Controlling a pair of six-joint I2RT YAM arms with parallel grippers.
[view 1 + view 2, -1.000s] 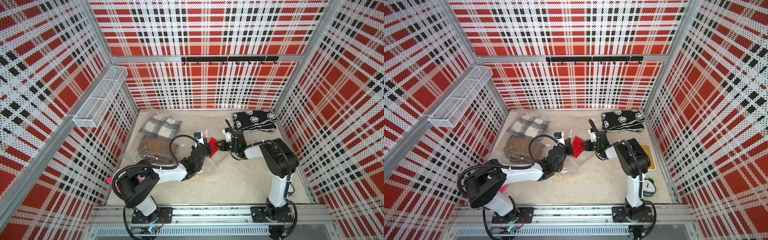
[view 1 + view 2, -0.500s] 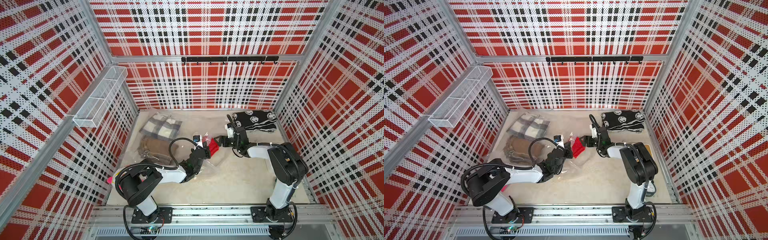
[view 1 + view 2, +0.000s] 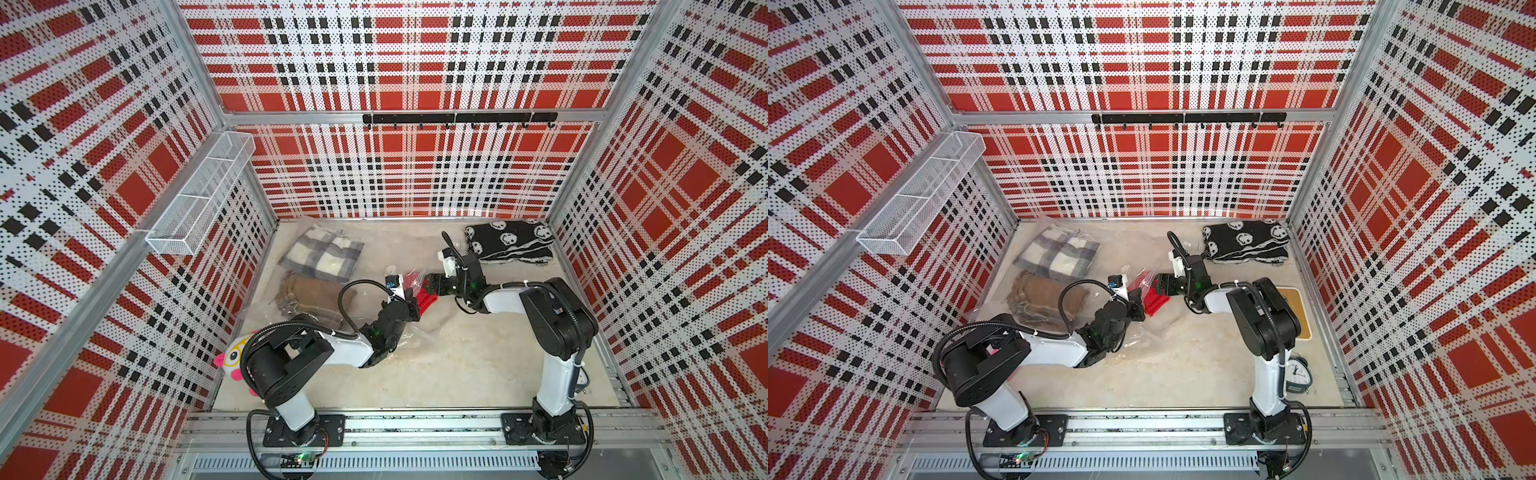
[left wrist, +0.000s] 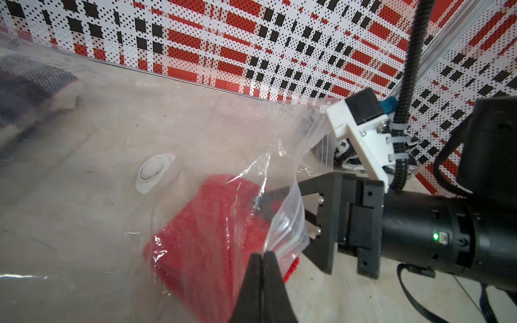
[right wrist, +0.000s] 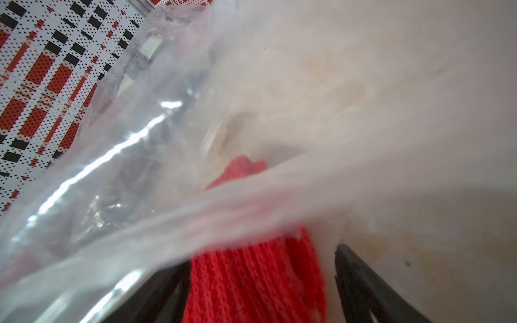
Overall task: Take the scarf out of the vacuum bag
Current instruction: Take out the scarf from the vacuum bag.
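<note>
Vacuum bag [image 4: 84,201]: clear crinkly plastic spread over the left half of the counter [image 3: 457,365]; round white valve [image 4: 153,173] on its face; mouth raised and facing mid-counter.
Scarf [image 4: 207,237]: red knit, folded, lying in the mouth of the bag; mostly under plastic, with one end poking out onto the counter.
Left gripper [image 4: 263,256]: jaws pressed together, pinching the plastic edge at the mouth, just beside the red knit.
Right gripper [image 5: 260,268]: jaws spread wide, one on each side of the exposed red end, not squeezing it; in the left wrist view, one jaw tucked under the plastic.
Under the clear plastic, farther left: grey plaid cloth [image 3: 322,257] and brown cloth [image 3: 311,295], the plaid behind the brown.
Far right corner: black cloth [image 3: 509,245] with white faces, well apart from the bag.
</note>
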